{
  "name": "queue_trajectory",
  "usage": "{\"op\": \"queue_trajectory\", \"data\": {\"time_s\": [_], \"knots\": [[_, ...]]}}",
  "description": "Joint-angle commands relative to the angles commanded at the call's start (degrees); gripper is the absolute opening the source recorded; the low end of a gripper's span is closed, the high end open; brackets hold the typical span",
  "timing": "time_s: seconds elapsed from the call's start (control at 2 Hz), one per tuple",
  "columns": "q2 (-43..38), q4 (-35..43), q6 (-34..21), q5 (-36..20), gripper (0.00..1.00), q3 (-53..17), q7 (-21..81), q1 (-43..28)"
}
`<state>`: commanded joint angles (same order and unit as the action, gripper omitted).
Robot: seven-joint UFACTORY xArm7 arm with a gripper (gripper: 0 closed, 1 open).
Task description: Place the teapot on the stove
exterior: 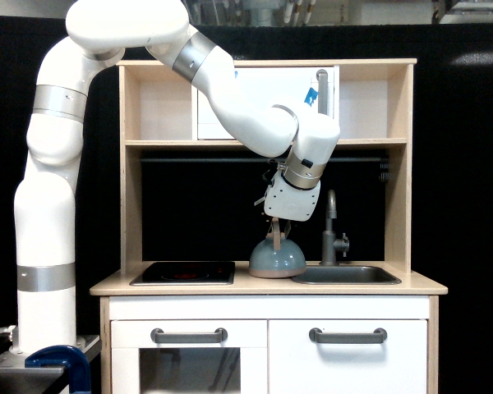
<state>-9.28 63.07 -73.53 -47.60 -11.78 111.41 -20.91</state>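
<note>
Teapot [277,259] — upright on the wooden counter [267,286], between the stove [183,272] and the sink [346,275], just beside the sink's rim and clear of the stove. Gripper [277,229] — directly above the teapot, fingertips at the top of its loop handle; whether they clamp it cannot be told.

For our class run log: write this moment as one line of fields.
gripper: above teapot handle, grasp unclear | teapot: on counter between stove and sink | placement: not done
</note>
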Motion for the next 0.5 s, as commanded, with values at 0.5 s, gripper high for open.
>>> {"op": "queue_trajectory", "data": {"time_s": [0.5], "knots": [[-0.74, 0.48, 0.05, -0.05, 0.0, 0.47, 0.33, 0.66]]}}
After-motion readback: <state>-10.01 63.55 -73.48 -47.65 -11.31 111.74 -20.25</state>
